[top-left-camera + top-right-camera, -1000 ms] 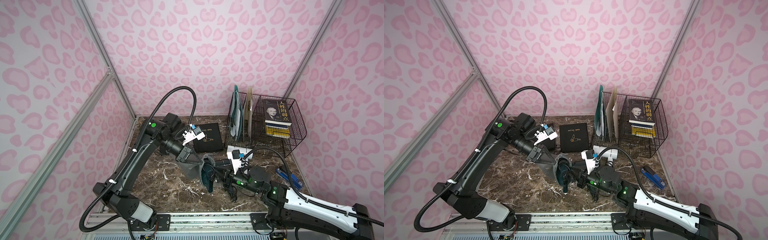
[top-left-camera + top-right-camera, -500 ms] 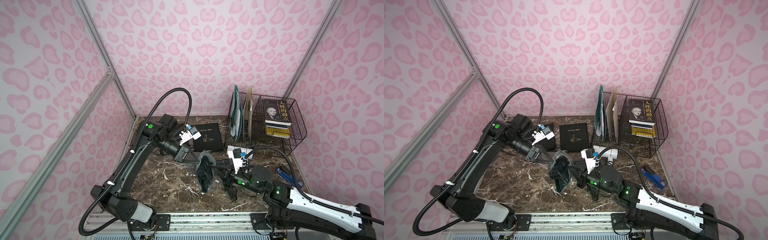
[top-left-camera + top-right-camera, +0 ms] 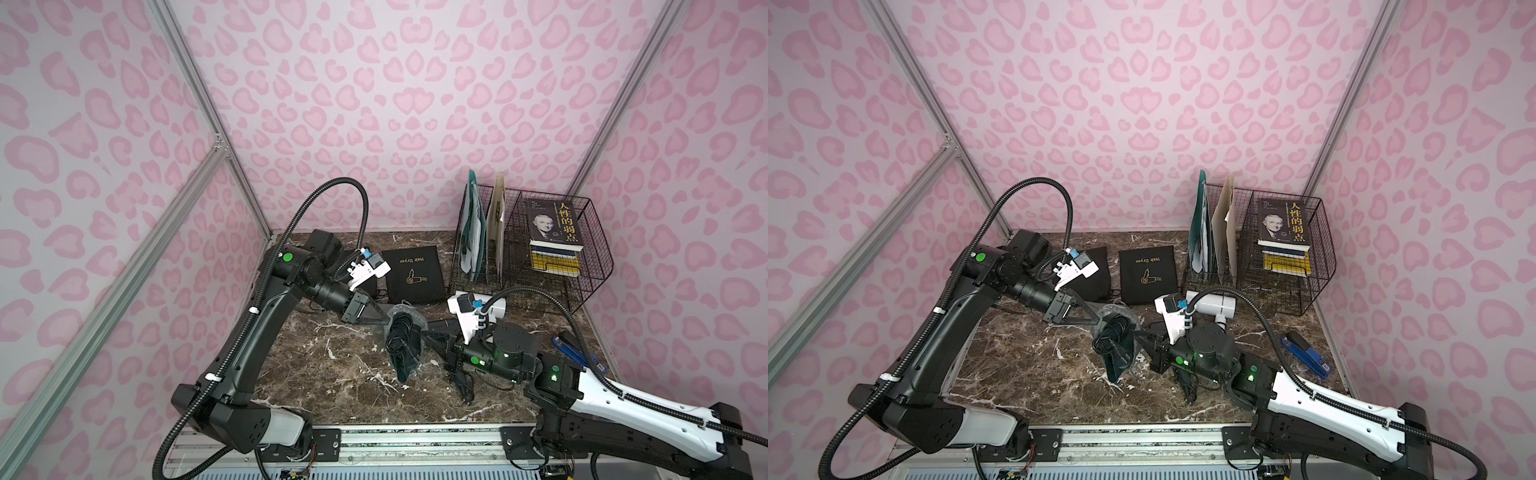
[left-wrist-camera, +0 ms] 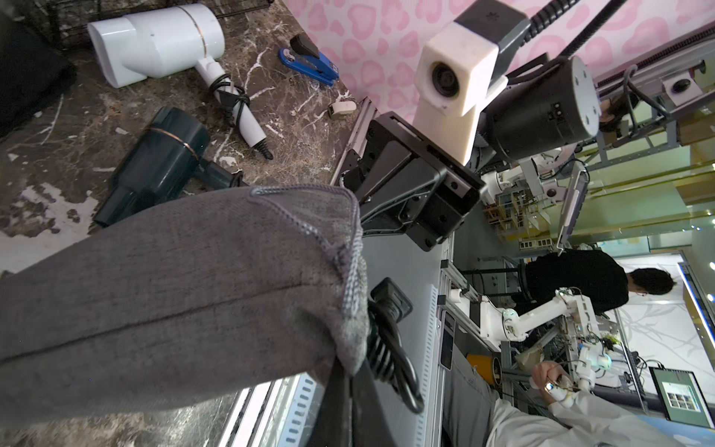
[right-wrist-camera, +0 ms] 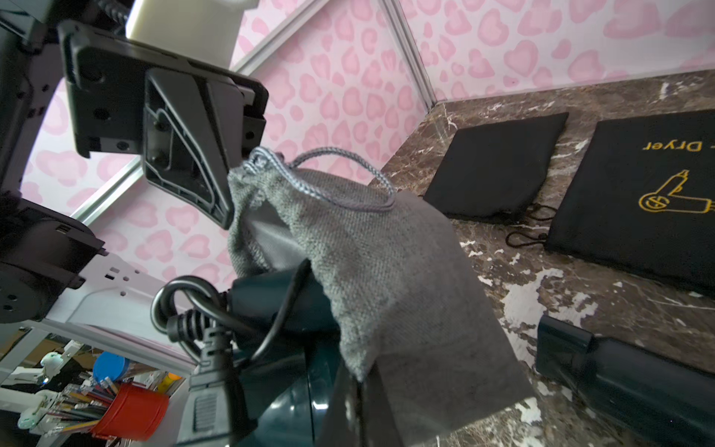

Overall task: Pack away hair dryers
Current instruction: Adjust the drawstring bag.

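You have one teal dryer [image 5: 294, 402] nearly inside the grey pouch [image 5: 387, 271], both jaws clamped on its rim; the white dryer [image 4: 154, 42] and second teal dryer [image 4: 154, 158] lie unpacked.

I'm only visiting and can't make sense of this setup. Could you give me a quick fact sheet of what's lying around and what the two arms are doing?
Left pincer: shut on the grey pouch rim
Right pincer: shut on the pouch's other side
In the pouch: teal dryer, only partly inside, cord sticking out
Lying loose: white dryer, second teal dryer
At the back: plain black pouch, printed black pouch, both flat
Also there: wire basket with books, blue stapler
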